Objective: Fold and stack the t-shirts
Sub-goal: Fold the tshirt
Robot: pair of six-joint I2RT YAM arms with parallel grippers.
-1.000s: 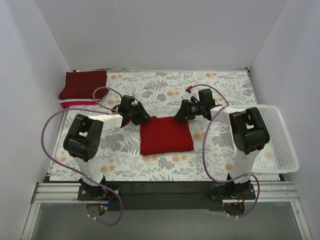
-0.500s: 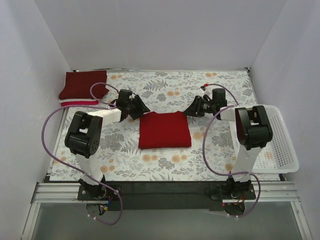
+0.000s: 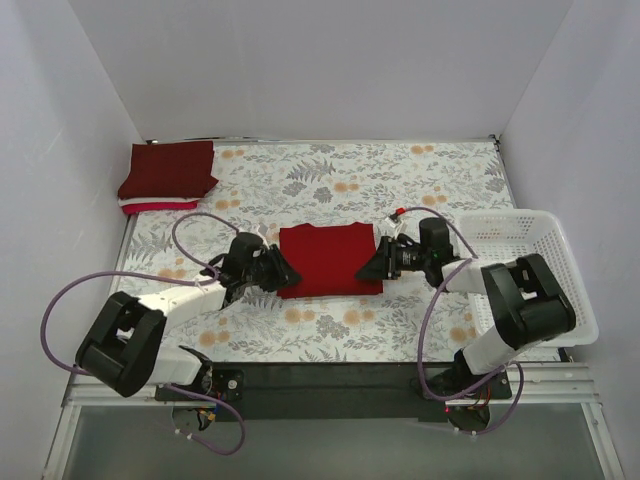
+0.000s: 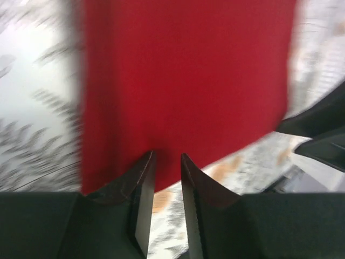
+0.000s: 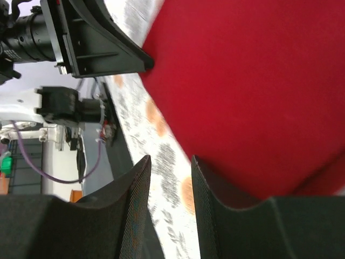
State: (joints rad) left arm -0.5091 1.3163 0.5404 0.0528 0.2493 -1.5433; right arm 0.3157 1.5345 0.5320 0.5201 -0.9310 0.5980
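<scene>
A bright red t-shirt, folded into a square, lies flat in the middle of the floral cloth. It also shows in the left wrist view and the right wrist view. My left gripper is low at the shirt's near left corner. In its wrist view the jaws are a narrow gap apart with nothing between them. My right gripper is low at the near right corner. In its wrist view the jaws are apart over bare cloth. A folded dark maroon t-shirt lies on thin white and pinkish-red ones at the far left.
A white lattice basket stands at the right edge, beside the right arm. The floral tablecloth covers the table. White walls close the back and both sides. Purple cables loop from both arms.
Both grippers have moved from the red shirt's far corners down its sides to its near corners. The shirt shifted slightly away a second ago and has lain still since.
</scene>
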